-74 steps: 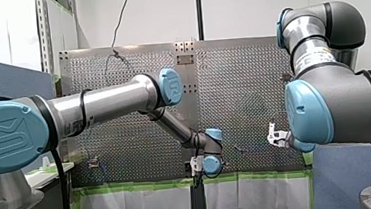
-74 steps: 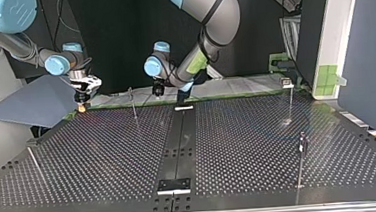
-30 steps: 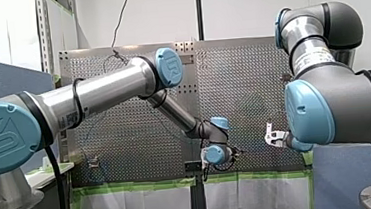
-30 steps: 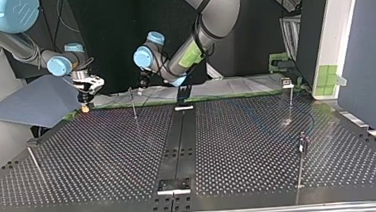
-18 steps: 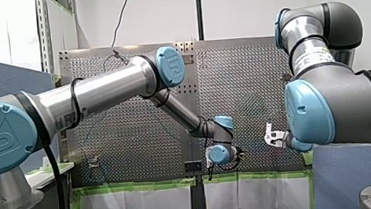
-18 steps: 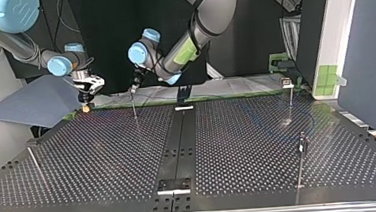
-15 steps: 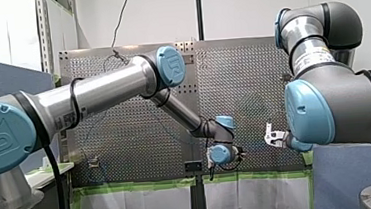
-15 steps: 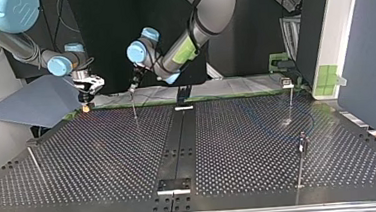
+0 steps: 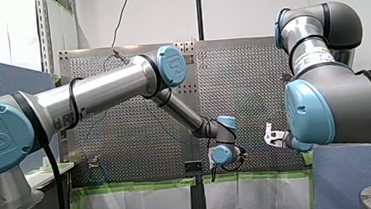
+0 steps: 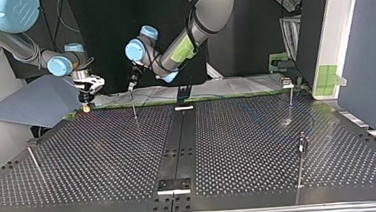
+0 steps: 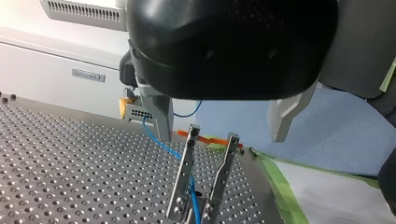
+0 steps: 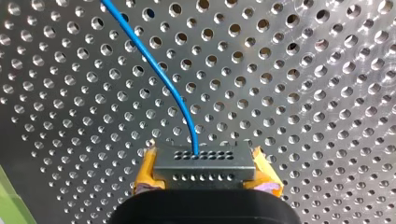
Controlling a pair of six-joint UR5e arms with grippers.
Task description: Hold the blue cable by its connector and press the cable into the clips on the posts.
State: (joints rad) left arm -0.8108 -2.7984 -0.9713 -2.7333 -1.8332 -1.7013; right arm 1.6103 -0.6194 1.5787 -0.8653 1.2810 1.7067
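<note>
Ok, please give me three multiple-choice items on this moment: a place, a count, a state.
1. Where is the connector? A) clamped in my right gripper B) lying loose C) out of sight
2. How many prongs has the clip under my left gripper? A) one B) two C) four
3. My left gripper's jaws are: A) open B) shut on the clip C) shut on the connector
Answers: 1 A: yellow pads press its two sides. 2 B: two metal strips stand with the blue cable running down between them. 3 A: they stand wide apart, either side of the clip.
</note>
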